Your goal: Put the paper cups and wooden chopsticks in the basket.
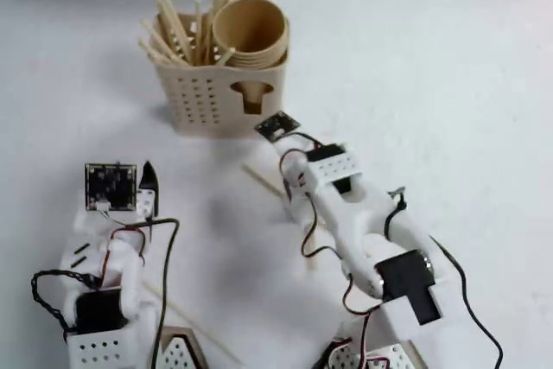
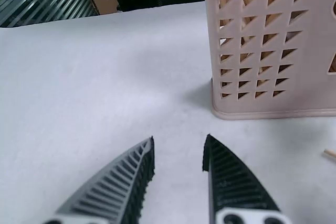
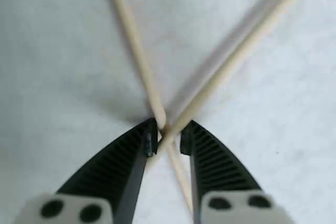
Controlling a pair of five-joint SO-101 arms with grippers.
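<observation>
We count one basket [image 1: 203, 101], and in it there's a single nested stack of paper cups [image 1: 251, 32]. A few rims show, but we can't split them cleanly, and the bunch of chopsticks [image 1: 177, 36] next to the stack is too tangled for an exact number. In front of the basket we get two loose chopsticks [image 3: 131, 40] crossed over each other, plus what looks like a third stick [image 1: 203, 334] farther from it. That leaves two arms, the left arm [image 1: 108, 248] and the right arm [image 1: 363, 222].

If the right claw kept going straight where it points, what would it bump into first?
The crossed wooden chopsticks. They lie right at the tips of the right claw, with nothing else between, though the depth is hard to judge.
</observation>
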